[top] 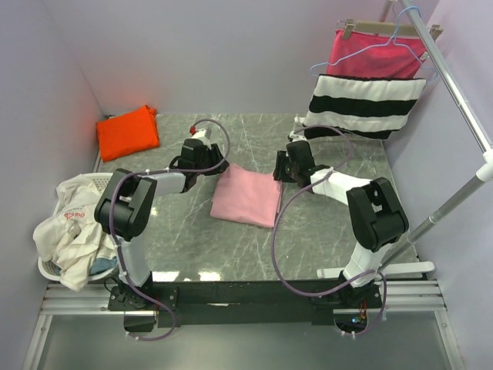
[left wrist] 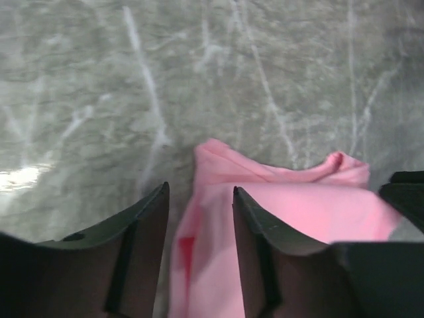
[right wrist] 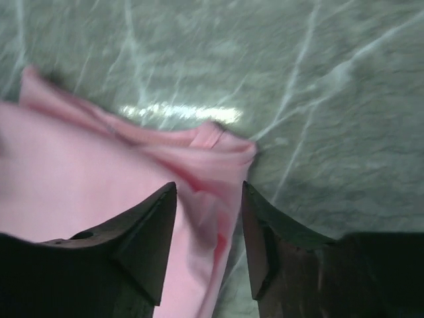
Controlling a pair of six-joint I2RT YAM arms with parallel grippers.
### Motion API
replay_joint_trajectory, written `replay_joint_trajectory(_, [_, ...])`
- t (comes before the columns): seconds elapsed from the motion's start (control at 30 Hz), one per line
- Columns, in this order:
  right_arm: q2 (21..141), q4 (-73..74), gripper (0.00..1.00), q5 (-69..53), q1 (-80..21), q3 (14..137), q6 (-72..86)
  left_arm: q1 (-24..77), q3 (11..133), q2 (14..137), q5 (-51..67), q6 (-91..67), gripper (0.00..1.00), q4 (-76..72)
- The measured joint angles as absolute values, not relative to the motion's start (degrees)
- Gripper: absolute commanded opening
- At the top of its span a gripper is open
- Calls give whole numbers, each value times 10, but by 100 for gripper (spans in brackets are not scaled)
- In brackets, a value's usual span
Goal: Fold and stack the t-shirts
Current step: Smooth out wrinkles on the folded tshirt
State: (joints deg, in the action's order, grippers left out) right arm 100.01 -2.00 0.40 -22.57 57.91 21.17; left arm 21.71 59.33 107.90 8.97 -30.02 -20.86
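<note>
The light pink t-shirt [top: 246, 196] lies folded into a rectangle at the table's middle. The bright orange t-shirt [top: 128, 132] lies folded at the back left. My left gripper [top: 218, 166] is open at the pink shirt's far left corner; in the left wrist view its jaws [left wrist: 200, 192] stand apart over the shirt's left edge [left wrist: 291, 205]. My right gripper [top: 279, 171] is open at the far right corner; in the right wrist view its jaws [right wrist: 209, 189] stand apart over the shirt's right edge [right wrist: 99, 172]. No cloth is pinched.
A white basket [top: 54, 267] with crumpled white clothes stands at the left edge. A black-and-white striped cloth [top: 362, 104] and a magenta cloth [top: 370, 54] on a hanger hang from a rail [top: 454, 92] at the back right.
</note>
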Motion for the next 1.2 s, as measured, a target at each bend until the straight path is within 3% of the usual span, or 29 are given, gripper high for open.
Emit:
replay_joint_trajectory(0.3, [962,17,58,80,-225,576,216,189,582,1068,77,-306,57,-201])
replay_joint_trajectory(0.6, [923,21,58,-109,-225,583,228,192,598,1007,187,-322,57,-212])
replay_joint_trajectory(0.87, [992,20,58,-184,-225,583,260,196,620,1087,273,-341,56,-230])
replay_joint_trajectory(1.2, [1021,49,59,-126,-225,583,271,194,620,1160,278,-337,55,-236])
